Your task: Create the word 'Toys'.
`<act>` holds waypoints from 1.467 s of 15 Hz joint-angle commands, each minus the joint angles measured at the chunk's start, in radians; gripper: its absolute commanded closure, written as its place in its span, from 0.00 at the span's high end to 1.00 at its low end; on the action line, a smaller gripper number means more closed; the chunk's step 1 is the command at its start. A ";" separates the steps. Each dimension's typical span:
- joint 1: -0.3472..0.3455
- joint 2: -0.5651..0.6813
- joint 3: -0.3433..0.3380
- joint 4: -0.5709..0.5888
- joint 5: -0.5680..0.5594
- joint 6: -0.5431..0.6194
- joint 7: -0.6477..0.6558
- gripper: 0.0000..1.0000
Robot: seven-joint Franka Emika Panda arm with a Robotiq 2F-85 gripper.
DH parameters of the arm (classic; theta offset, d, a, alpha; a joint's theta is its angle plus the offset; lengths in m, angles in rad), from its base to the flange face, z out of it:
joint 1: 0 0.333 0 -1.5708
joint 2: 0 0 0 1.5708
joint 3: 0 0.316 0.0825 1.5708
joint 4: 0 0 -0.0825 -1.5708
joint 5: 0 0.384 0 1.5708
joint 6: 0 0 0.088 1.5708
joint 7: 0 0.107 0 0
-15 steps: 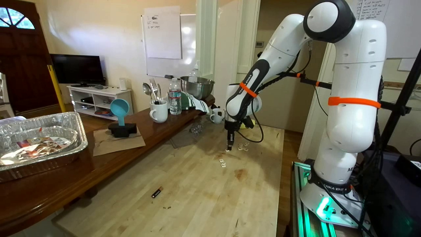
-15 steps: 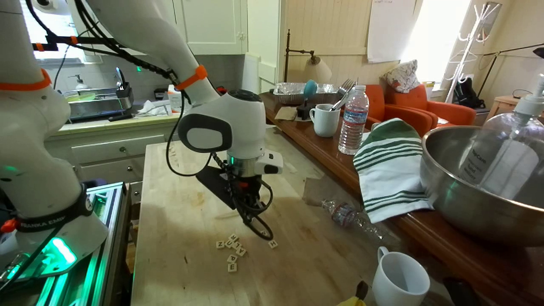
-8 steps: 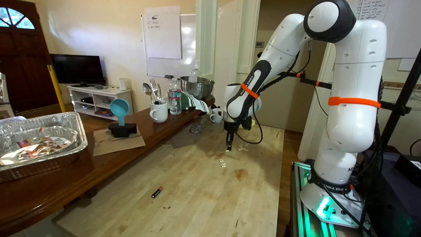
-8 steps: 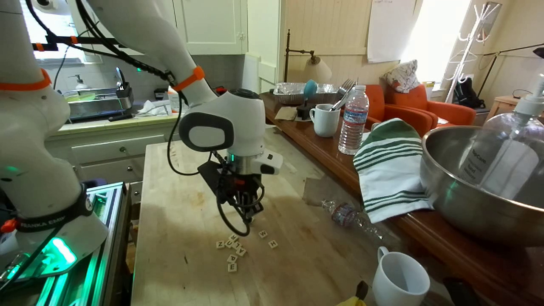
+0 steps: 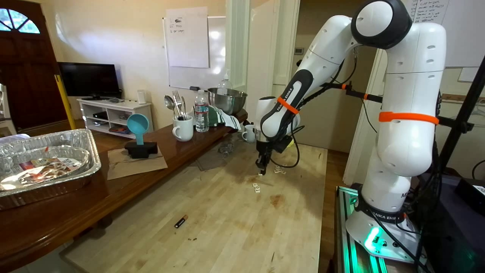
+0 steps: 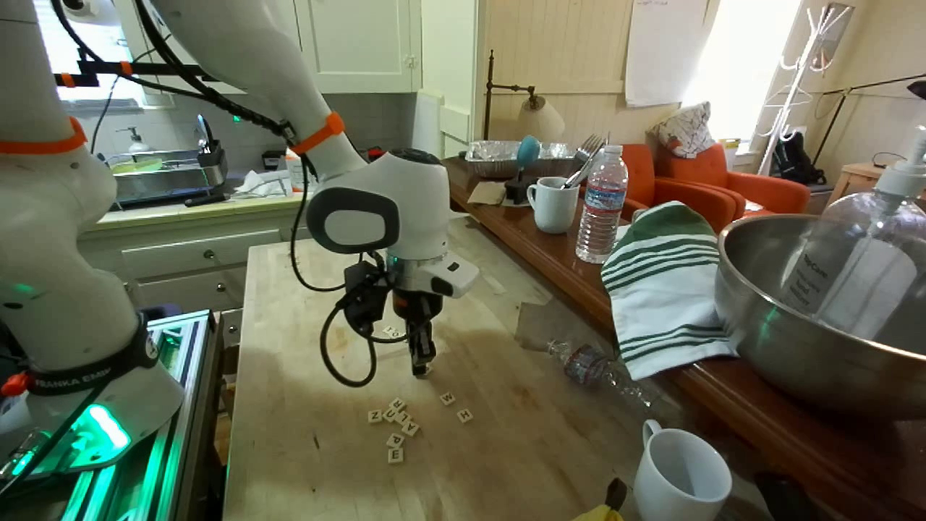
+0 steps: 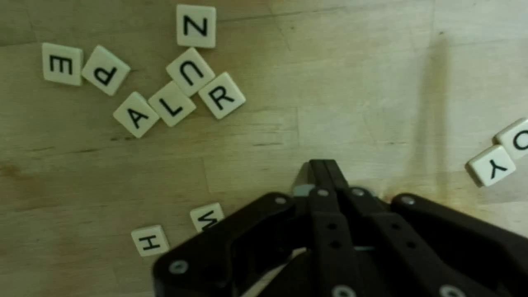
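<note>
Claw (image 7: 323, 162) pinched tight, tips right by a tile (image 7: 303, 190)! Y tile (image 7: 492, 166) touches O tile (image 7: 519, 139), in from the tabletop's (image 5: 235, 231) robot-side edge. Cutlery (image 5: 169, 101) stands in a mug (image 5: 184, 129), pump bottle (image 6: 861, 268) in the bowl (image 6: 803, 362), pan (image 5: 85, 158) inside foil tray (image 5: 94, 154).

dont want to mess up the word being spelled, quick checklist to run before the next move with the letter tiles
1. Pincer shut, if pushing comes next: ok, no tile seen between its fingers.
2. Y tile and O tile side by side: ok.
3. S tile next to Y tile: not ok, only O tile seen adjoining it.
4. Whitish piece by the pincer's tip is the S tile: cannot tell, letter unreadable.
5. A tile and R tile apart from both: ok.
</note>
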 commanded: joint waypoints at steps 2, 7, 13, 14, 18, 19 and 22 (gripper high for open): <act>0.047 0.020 0.007 -0.022 -0.025 -0.059 0.215 0.00; 0.075 0.021 0.032 -0.021 0.026 -0.071 0.354 0.00; 0.094 0.040 0.062 -0.008 0.111 -0.053 0.484 0.00; 0.097 0.042 0.065 -0.008 0.128 -0.047 0.503 0.00; 0.103 0.050 0.072 0.000 0.184 -0.037 0.556 0.00; 0.103 0.051 0.072 0.002 0.195 -0.034 0.567 0.00; 0.102 0.057 0.070 0.007 0.217 -0.024 0.604 0.00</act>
